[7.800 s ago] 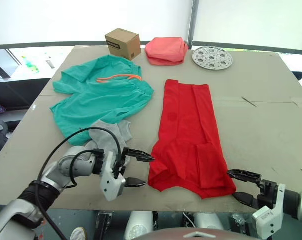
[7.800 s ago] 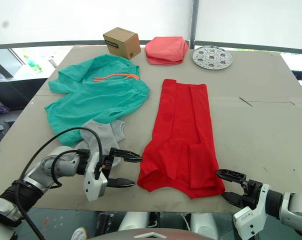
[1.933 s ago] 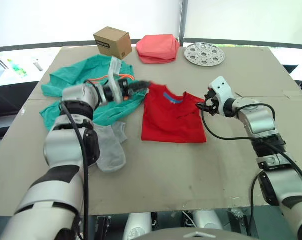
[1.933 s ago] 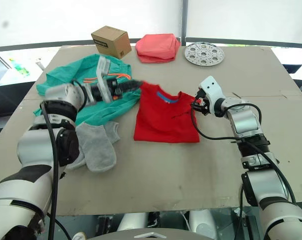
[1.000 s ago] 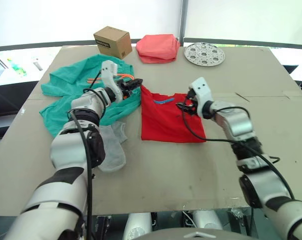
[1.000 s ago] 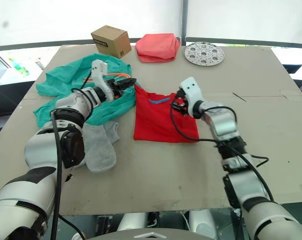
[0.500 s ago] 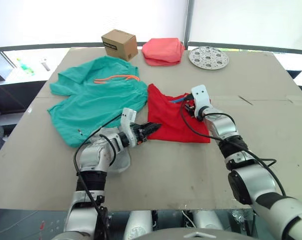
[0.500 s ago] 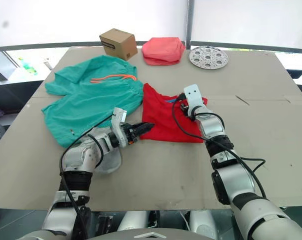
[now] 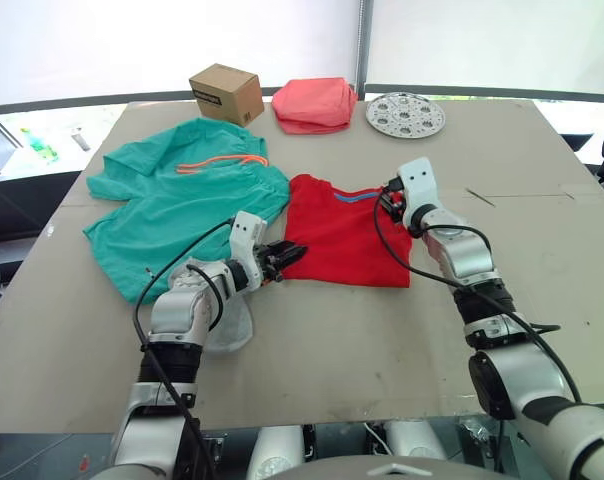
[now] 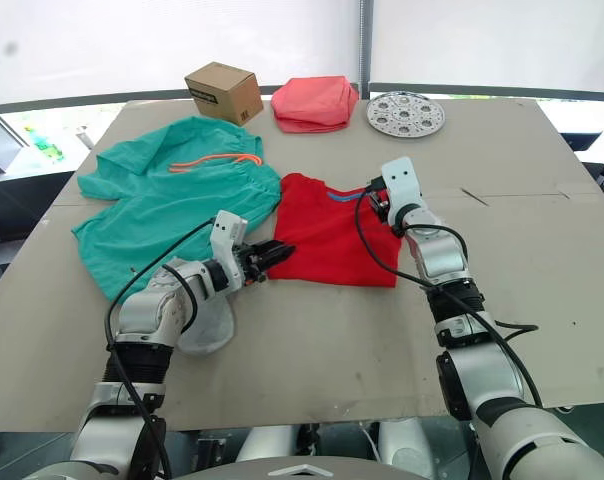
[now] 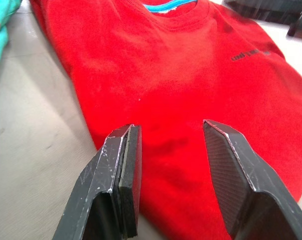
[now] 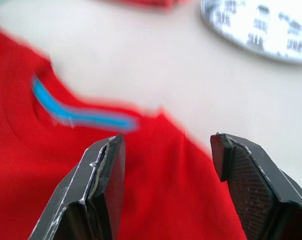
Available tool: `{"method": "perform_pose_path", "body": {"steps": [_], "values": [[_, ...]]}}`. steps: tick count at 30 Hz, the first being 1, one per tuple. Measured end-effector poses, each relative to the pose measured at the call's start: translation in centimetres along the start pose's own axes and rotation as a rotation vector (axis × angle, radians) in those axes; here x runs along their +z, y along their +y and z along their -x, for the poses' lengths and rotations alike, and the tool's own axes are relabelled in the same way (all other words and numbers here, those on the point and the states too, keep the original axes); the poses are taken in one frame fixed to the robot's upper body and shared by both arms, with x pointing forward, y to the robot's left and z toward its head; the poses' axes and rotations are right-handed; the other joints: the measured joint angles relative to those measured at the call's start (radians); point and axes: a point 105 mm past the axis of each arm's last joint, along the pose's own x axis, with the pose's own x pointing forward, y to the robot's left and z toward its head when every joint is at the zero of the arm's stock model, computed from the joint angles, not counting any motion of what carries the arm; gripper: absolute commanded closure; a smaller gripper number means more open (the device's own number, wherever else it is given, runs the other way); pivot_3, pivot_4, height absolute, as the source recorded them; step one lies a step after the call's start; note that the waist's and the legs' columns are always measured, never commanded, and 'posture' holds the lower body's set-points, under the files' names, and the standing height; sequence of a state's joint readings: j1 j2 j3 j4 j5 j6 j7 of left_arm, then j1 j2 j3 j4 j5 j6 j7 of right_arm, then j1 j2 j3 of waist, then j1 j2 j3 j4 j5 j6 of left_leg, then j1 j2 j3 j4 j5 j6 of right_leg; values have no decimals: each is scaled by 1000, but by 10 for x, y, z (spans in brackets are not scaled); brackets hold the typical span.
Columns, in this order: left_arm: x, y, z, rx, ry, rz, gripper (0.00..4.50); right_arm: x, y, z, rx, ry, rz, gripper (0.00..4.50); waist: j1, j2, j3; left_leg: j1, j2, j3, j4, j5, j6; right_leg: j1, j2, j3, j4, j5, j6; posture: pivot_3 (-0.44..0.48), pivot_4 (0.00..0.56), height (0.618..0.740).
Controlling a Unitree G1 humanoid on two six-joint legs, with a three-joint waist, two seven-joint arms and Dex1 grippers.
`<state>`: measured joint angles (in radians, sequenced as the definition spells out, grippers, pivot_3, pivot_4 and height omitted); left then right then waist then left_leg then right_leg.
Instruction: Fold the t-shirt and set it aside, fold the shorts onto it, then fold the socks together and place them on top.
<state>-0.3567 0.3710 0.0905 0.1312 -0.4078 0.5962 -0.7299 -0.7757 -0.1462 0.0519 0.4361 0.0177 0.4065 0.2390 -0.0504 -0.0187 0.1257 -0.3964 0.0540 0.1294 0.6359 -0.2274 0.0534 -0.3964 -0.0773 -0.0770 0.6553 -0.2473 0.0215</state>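
The t-shirt (image 9: 342,231) lies folded mid-desk, not yet set aside; both grippers' fingers gape empty at its edges. Shorts (image 9: 177,205) and socks (image 9: 232,320) remain unfolded.

This looks like a robot test space, a lab or workshop, rather than a home. The table (image 9: 312,350) is surfaced in plain brown cardboard-like sheeting with visible seams and scuff marks, and it stands against bright white translucent panels divided by a grey upright post (image 9: 362,45). Scattered props sit along its far edge: a small cardboard box (image 9: 226,92), a folded salmon-pink cloth (image 9: 314,104) and a perforated metal disc (image 9: 406,114) (nothing domestic around them).
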Motion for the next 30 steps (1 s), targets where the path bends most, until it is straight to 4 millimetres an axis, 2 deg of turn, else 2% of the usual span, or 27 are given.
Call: {"method": "perform_pose_path", "body": {"steps": [1, 2, 4, 6, 8, 9, 12, 15, 17, 21, 26, 30], "values": [[-1, -3, 1, -12, -12, 7, 2226, 1, 0, 1, 11, -7, -26, 1081, 1, 0, 0, -1, 0, 0, 0, 0, 0, 0, 0, 0, -1, 0, 0, 0, 150, 740], [-3, -9, 4, -35, -34, 23, 2226, 1, 0, 5, 24, -16, -78, 630, 6, 0, 0, -2, 0, 0, 0, 0, 0, 0, 0, -1, -2, 0, 0, 0, 150, 740], [-4, -15, 9, -64, -57, 31, 1697, -2, -4, 12, 38, -14, -133, 0, 13, 0, 1, -4, 0, -1, 0, 0, 0, 0, -1, -3, -4, 0, 0, 0, 150, 740], [4, -26, 22, -121, -102, -14, 1093, -8, -5, 29, 65, -5, -195, 0, 18, 0, 1, -5, 0, -3, -1, 0, 0, 0, -2, -4, -8, 0, 0, 0, 150, 740], [20, -36, 31, -156, -151, -55, 154, -15, -8, 48, 69, 17, -233, 0, 21, 1, 2, -7, 0, -4, -1, 0, 0, 0, -2, -6, -10, 0, 0, 0, 150, 740], [30, -40, 39, -165, -171, -90, 22, -19, -7, 60, 75, 30, -259, 0, 19, 1, 2, -7, 0, -5, -1, -1, 0, 0, -2, -6, -11, 0, 0, 0, 150, 740], [40, -49, 55, -198, -168, -142, 22, -25, -1, 75, 86, 68, -301, 0, 8, 3, 3, -6, 0, -5, -2, -3, 3, 0, -2, -5, -12, 0, -1, 0, 150, 740], [29, -62, 81, -255, -75, -141, 22, -41, 11, 88, 84, 133, -346, 0, 4, 4, 3, -5, 1, -5, -5, -4, 3, 0, -1, -5, -12, -1, -3, 0, 150, 740], [29, -66, 94, -266, -43, -148, 22, -55, 15, 89, 58, 194, -369, 0, 10, 7, 5, -6, 1, -6, -4, -5, 0, -1, -1, -6, -12, -2, -5, 0, 150, 740], [26, -65, 117, -266, 3, -145, 22, -65, 14, 87, -25, 245, -345, 0, 13, 8, 6, -6, 0, -5, -4, -6, 0, -2, -2, -6, -14, -3, -6, 0, 150, 740], [20, -69, 122, -291, 19, -143, 22, -67, 21, 78, -30, 279, -308, 0, 12, 6, 5, -6, 0, -6, -4, -6, 0, -1, -2, -6, -14, -3, -6, 0, 150, 740], [19, -74, 118, -324, 23, -143, 22, -66, 34, 67, 67, 277, -334, 0, 1, 1, 3, -3, 1, -5, -4, -6, 0, -1, -2, -6, -15, -1, -9, 0, 150, 740]]}}
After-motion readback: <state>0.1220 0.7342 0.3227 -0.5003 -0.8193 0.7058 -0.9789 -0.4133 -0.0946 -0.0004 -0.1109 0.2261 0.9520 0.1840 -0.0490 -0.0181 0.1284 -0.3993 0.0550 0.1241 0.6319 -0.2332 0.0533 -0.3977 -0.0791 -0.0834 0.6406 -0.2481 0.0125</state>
